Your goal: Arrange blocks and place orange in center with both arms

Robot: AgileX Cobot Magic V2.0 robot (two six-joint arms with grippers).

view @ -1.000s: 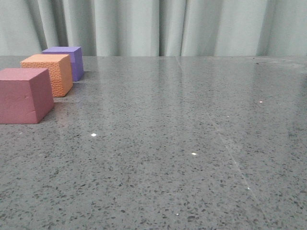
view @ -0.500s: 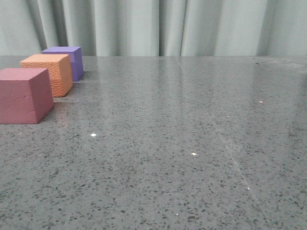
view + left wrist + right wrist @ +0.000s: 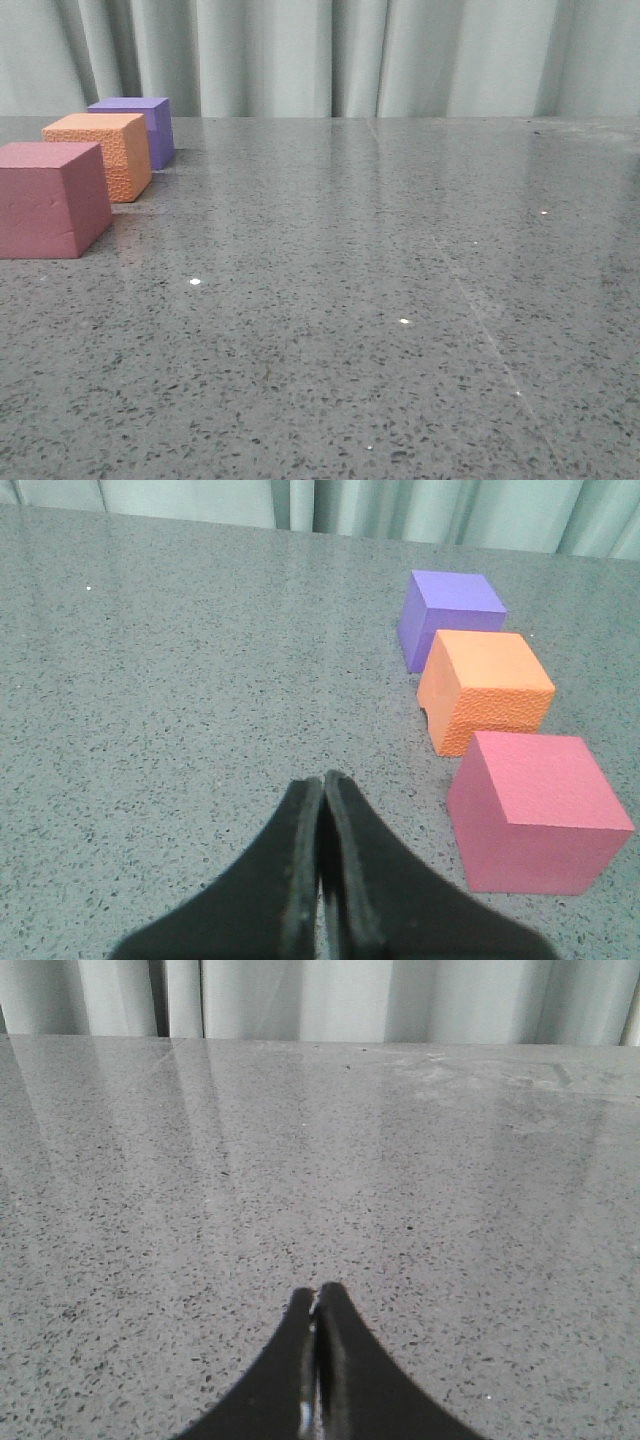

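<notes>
Three foam cubes stand in a row at the far left of the table in the front view: the pink-red cube [image 3: 52,198] nearest, the orange cube [image 3: 102,154] in the middle, the purple cube [image 3: 137,127] farthest. The left wrist view shows the same row: purple [image 3: 450,617], orange [image 3: 487,689], pink-red [image 3: 536,808]. My left gripper [image 3: 323,780] is shut and empty, beside the pink-red cube and apart from it. My right gripper [image 3: 316,1290] is shut and empty over bare speckled grey tabletop [image 3: 330,1160]. Neither gripper shows in the front view.
A pale green-grey curtain [image 3: 330,55] hangs behind the table's far edge. The speckled grey stone tabletop [image 3: 380,280] stretches right of the cubes, with a few small bright glints on it.
</notes>
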